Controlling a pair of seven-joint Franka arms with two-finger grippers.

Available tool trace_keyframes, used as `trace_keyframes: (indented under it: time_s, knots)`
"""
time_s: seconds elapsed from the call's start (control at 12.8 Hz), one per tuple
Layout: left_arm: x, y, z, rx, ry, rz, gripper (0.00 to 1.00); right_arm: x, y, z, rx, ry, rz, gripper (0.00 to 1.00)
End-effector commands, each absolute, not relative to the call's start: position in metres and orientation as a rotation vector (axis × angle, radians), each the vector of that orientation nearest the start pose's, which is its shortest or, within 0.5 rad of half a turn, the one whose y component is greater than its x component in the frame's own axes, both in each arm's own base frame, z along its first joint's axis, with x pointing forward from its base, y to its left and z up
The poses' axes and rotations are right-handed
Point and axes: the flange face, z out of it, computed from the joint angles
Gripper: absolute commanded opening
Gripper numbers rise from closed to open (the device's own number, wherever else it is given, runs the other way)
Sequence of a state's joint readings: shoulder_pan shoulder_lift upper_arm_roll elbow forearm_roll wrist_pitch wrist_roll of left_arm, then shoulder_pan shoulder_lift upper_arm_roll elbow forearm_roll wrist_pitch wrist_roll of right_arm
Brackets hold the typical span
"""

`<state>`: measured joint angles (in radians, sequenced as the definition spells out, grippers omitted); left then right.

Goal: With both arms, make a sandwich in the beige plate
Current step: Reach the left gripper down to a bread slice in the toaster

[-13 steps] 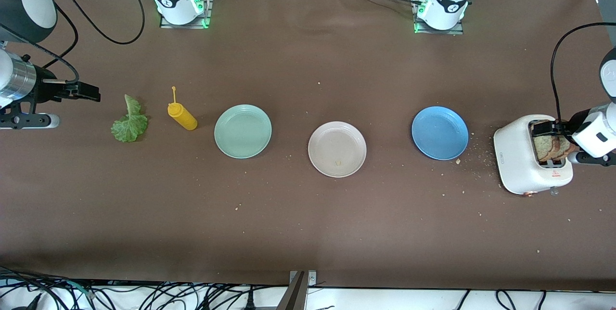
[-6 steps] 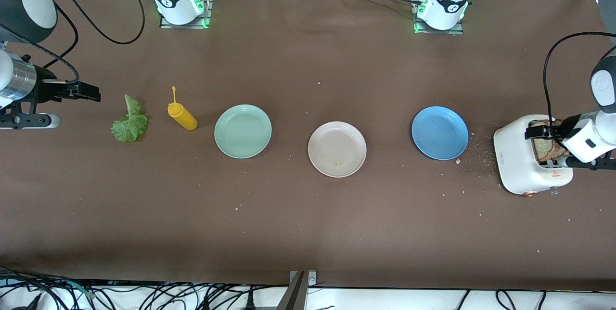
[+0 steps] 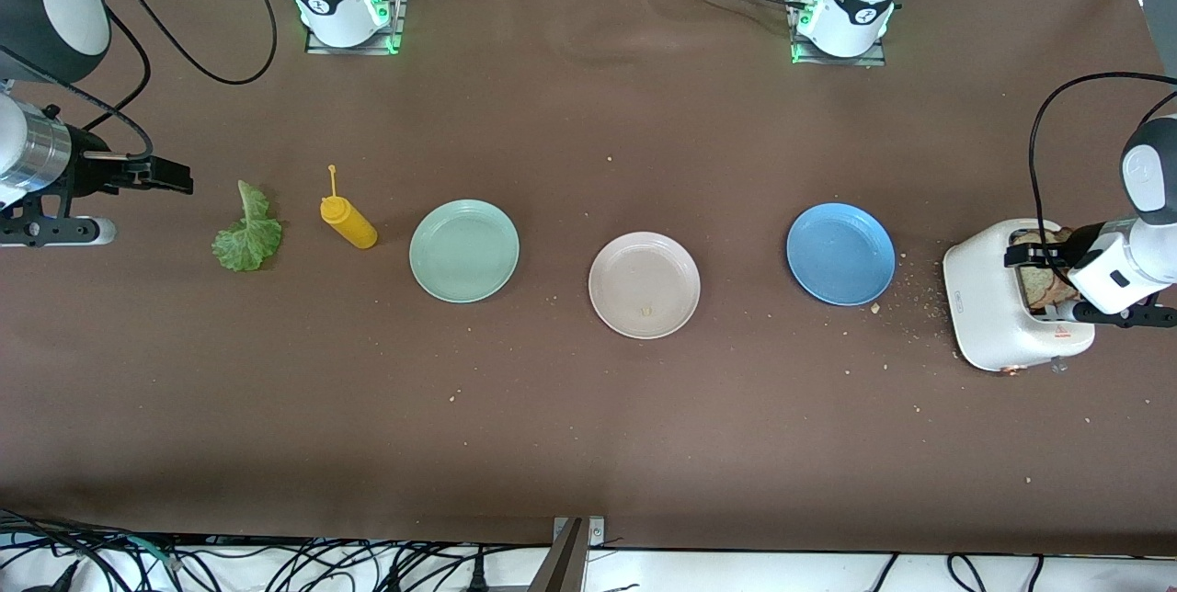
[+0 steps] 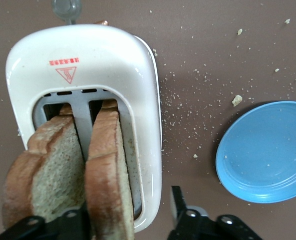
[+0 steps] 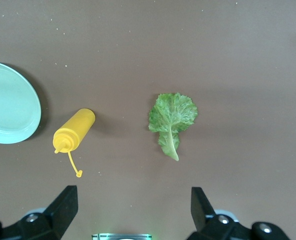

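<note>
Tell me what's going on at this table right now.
The left gripper is down at the white toaster, its fingers on either side of one of the two bread slices standing in the slots. The right gripper waits open above the lettuce leaf and the yellow squeeze bottle. The beige plate is empty.

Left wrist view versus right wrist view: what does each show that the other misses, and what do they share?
Only the left wrist view: the white toaster with two bread slices standing in its slots, the blue plate, crumbs, and the left gripper straddling one slice.
Only the right wrist view: the lettuce leaf, the yellow squeeze bottle lying down, the mint-green plate, and the open right gripper.
Shared: the brown table.
</note>
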<state>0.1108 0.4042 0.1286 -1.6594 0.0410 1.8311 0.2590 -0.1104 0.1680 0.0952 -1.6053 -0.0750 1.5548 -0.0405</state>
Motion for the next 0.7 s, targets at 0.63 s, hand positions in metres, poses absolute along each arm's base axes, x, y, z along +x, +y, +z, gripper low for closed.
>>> trace_keyframes:
  time_s: [0.63]
  knots:
    - [0.623,0.174,0.390,-3.074,0.027,0.358,0.08,0.587,-0.019,0.511,-3.173,-0.053,0.363,1.00]
